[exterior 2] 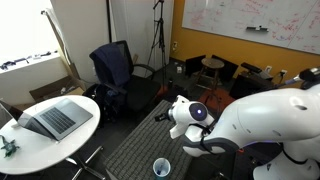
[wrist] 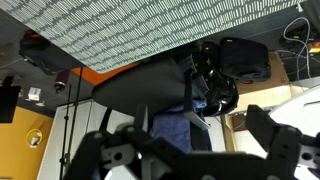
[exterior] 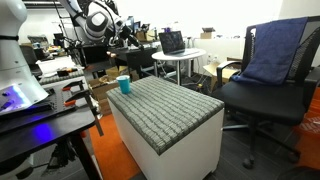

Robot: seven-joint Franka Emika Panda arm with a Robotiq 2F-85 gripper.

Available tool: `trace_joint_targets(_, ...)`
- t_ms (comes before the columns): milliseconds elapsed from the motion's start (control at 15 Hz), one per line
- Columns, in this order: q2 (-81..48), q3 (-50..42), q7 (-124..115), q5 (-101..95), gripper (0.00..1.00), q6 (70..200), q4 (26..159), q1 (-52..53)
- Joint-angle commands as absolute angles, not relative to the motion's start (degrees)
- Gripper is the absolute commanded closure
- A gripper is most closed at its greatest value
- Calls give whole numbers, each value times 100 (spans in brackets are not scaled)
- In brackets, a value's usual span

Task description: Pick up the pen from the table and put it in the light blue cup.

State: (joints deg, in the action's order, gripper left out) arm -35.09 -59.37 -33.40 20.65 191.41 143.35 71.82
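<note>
The light blue cup (exterior: 124, 85) stands upright at the far left corner of the table's grey carpet-like top (exterior: 165, 110). It also shows at the bottom edge of an exterior view (exterior 2: 161, 167). I cannot see the pen in any view. My gripper (wrist: 185, 150) is open and empty; its two dark fingers are wide apart at the bottom of the wrist view. It is held high, well above and behind the table, with the arm (exterior: 97, 20) raised. The wrist view stands upside down and shows the table top (wrist: 150, 30) far off.
A black office chair with a blue cloth (exterior: 275, 55) stands right of the table. A round white table with a laptop (exterior: 175, 50) is behind it, also in an exterior view (exterior 2: 50, 120). A dark bench with equipment (exterior: 40, 110) is at the left.
</note>
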Motion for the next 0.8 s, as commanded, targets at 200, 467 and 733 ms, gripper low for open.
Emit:
trace_joint_targets(200,-2473,-5604,-2209,2231,0,19563,14631,6504)
trace_joint_targets(467,-2737,-5627,-2399,2138,0,19428,14492,6502)
trace_joint_targets(733,-2651,-5594,-2383,2138,0,19431,14500,6471)
